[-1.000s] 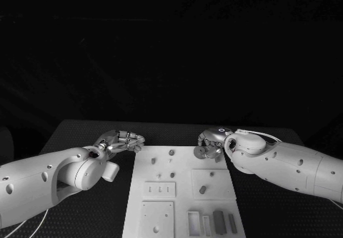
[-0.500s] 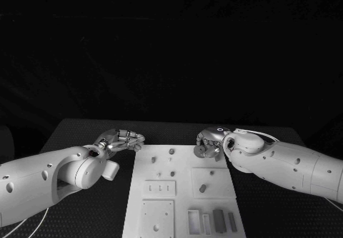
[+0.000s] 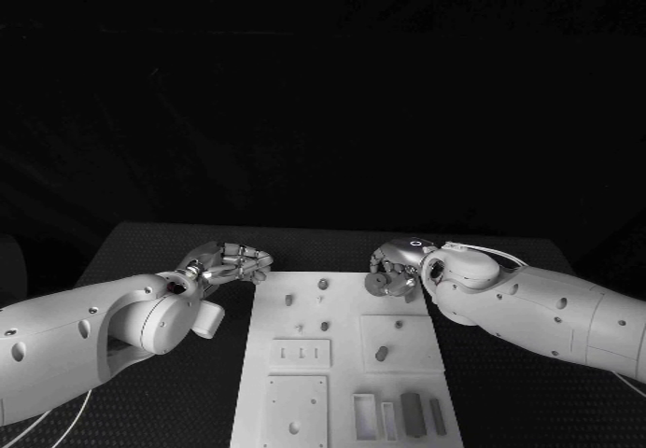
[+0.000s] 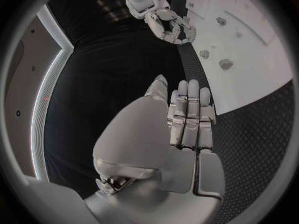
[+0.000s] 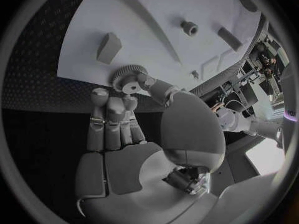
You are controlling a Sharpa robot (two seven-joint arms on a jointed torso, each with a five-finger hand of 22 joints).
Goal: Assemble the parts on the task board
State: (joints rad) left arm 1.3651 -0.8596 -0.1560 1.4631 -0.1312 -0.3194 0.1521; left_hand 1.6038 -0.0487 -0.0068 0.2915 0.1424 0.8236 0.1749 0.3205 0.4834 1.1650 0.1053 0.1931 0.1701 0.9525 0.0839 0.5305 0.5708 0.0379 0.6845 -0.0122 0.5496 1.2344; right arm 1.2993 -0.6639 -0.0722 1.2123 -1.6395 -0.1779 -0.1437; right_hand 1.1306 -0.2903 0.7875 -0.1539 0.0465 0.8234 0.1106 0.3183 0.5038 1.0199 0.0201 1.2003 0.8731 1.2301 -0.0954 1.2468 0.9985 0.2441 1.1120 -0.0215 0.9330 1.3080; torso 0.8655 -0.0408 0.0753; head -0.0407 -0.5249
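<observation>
Right robot hand [image 5: 134, 114] part open around gear [image 5: 126, 78] on task board [image 3: 404, 350]; left robot hand [image 4: 187, 119] empty, fingers apart.

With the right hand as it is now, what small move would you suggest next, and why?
Probably close the fingers on the gear to grip it. The right hand is part open around the gear at the board's far edge, not yet over any peg; the left hand hovers beside the board holding nothing.
</observation>
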